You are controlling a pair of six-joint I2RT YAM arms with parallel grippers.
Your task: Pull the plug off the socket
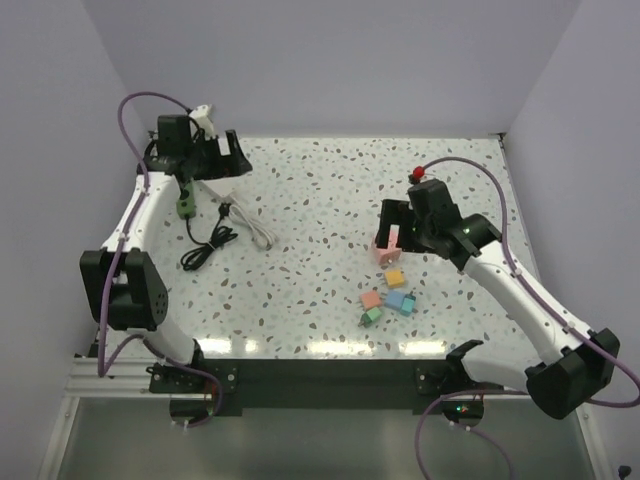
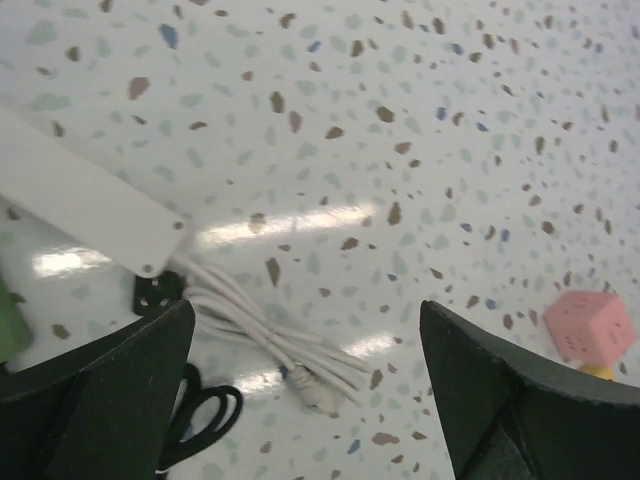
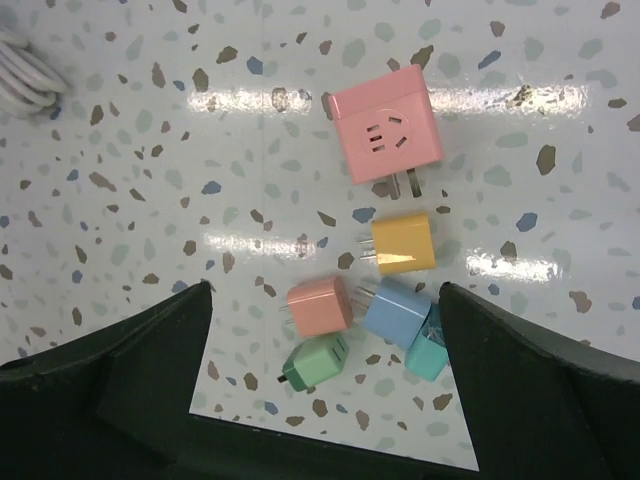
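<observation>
Both tools are wide open, nothing in either. The green socket [image 1: 186,205] sits at the far left of the bench [image 1: 320,200], right by the left tool [image 2: 305,330]. The right tool [image 3: 325,295] hangs over the pink cube plug [image 3: 385,123]. My worry: nothing's pinning the socket, so any tug might just drag it, or a finger could snag the black cord [image 1: 205,245] or white cable [image 1: 255,230].
</observation>
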